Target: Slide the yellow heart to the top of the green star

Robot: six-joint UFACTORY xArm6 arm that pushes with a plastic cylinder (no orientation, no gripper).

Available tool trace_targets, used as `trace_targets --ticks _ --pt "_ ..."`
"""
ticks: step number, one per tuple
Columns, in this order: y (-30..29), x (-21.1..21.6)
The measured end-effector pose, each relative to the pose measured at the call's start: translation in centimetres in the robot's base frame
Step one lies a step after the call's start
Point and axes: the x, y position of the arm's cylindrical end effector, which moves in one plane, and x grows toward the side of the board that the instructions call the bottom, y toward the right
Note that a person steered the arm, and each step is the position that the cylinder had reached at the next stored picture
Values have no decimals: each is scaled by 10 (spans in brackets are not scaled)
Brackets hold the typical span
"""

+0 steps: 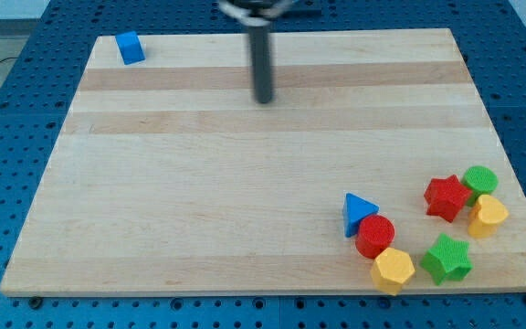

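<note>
The yellow heart (488, 216) lies near the board's right edge, just below the green cylinder (479, 180) and to the right of the red star (447, 196). The green star (447, 259) lies near the view's bottom right, below and left of the heart, with a small gap between them. My tip (263, 100) is near the view's top centre, far up and left of both blocks and touching no block.
A blue triangle (358, 212), a red cylinder (374, 237) and a yellow hexagon (392, 270) cluster left of the green star. A blue cube (131, 47) sits at the top left corner. The wooden board (199, 183) ends close to the right-hand blocks.
</note>
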Motion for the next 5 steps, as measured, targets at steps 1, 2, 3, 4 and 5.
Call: trace_targets --ticks 1,2,3,4,5 --pt "123 0" --pt "251 0" --pt "312 7" --pt "312 17" --pt "312 75"
